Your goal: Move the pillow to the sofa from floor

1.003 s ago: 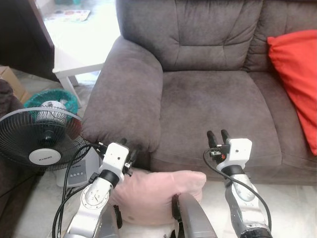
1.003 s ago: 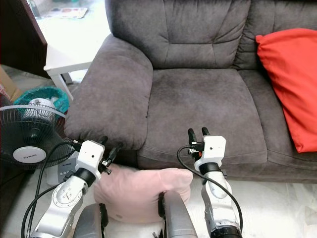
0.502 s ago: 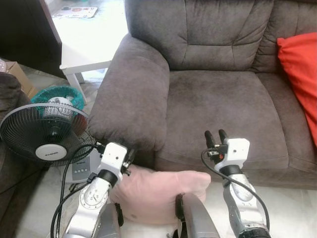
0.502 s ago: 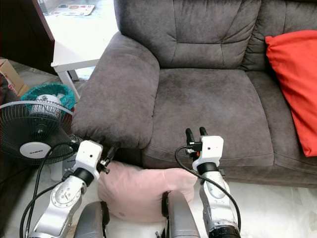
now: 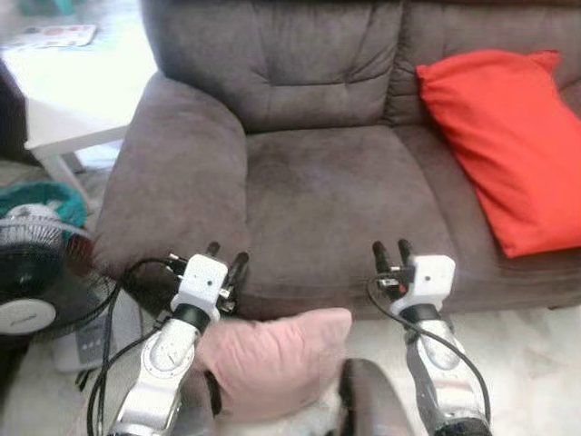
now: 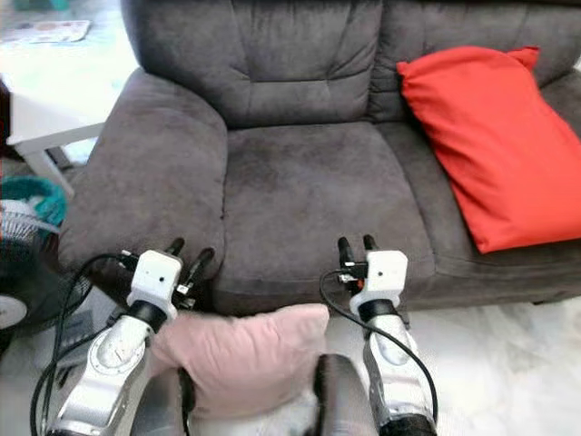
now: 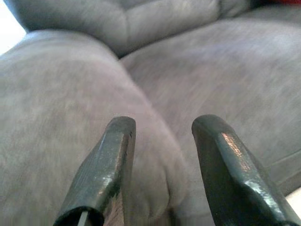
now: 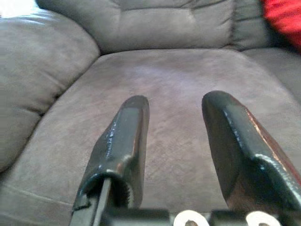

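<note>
A pale pink pillow (image 5: 272, 359) lies on the floor against the front of the grey sofa (image 5: 309, 182), between my two arms. My left gripper (image 5: 225, 259) hovers above the pillow's left end, by the foot of the sofa armrest (image 5: 168, 173); its fingers (image 7: 113, 160) are open with nothing between them. My right gripper (image 5: 391, 253) is raised in front of the seat cushion edge, to the right of the pillow, its fingers (image 8: 127, 141) open and empty too.
A red cushion (image 5: 495, 136) leans on the sofa's right seat. A standing fan (image 5: 27, 291) is on the floor at the left, with a teal basket (image 5: 36, 195) and a white side table (image 5: 64, 136) behind it. The floor (image 5: 536, 363) is pale.
The whole view has shifted to the right, so the camera has turned: more of the red cushion shows and the fan has slid to the left edge. Both grippers hold about the same pose.
</note>
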You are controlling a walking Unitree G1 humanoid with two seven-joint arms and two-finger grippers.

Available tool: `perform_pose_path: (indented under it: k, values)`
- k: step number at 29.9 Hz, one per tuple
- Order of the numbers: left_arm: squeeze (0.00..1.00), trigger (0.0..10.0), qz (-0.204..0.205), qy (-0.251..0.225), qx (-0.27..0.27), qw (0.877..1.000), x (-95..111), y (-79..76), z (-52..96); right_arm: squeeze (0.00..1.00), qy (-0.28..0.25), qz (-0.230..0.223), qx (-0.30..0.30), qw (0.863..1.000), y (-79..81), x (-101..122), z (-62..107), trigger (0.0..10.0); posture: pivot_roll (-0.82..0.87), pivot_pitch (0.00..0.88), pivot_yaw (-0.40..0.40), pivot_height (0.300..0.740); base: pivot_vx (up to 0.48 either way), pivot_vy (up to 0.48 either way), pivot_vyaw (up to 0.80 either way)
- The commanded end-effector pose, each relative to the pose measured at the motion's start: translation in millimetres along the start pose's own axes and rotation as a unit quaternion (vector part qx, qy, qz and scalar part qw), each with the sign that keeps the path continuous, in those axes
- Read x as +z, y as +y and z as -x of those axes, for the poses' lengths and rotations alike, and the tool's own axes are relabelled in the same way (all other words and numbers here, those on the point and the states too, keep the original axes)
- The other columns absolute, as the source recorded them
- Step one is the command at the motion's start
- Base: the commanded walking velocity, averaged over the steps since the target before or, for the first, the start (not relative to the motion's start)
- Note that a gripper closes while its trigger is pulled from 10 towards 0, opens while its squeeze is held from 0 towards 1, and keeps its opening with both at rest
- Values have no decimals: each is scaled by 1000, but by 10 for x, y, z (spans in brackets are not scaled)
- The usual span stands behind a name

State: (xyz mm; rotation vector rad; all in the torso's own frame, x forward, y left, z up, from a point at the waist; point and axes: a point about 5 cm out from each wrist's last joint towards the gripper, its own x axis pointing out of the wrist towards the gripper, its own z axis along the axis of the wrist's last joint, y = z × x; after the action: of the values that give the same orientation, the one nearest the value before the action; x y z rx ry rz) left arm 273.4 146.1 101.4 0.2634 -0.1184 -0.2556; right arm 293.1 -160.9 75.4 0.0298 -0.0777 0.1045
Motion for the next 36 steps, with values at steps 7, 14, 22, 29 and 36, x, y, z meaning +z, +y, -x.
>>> perform_pose_path:
  k: [7, 14, 22, 29, 36]
  values:
    - [0, 10000, 3, 6, -2, 1000, -30, -49, 22, 0, 11, 5, -6, 1000, -45, -43, 43, 10000, 142, 90, -19, 551, 0, 0, 0]
    - [0, 10000, 4, 26, 42, 999, -98, 33, 66, 0, 11, 5, -1, 1000, -28, -44, 44, 10000, 143, 91, -18, 551, 0, 0, 0]
    - [0, 10000, 8, 34, 150, 988, -115, 302, 85, 0, -3, 20, 4, 1000, -20, 1, 54, 10000, 143, 92, -19, 551, 0, 0, 0]
    - [0, 10000, 13, 24, 138, 990, -82, 235, 58, 0, -2, 8, -1, 1000, -26, 0, 55, 10000, 141, 92, -19, 551, 0, 0, 457]
    - [0, 10000, 18, 25, 128, 991, -100, 203, 58, 0, 2, 6, -2, 1000, -25, -5, 59, 10000, 142, 94, -20, 551, 0, 0, 0]
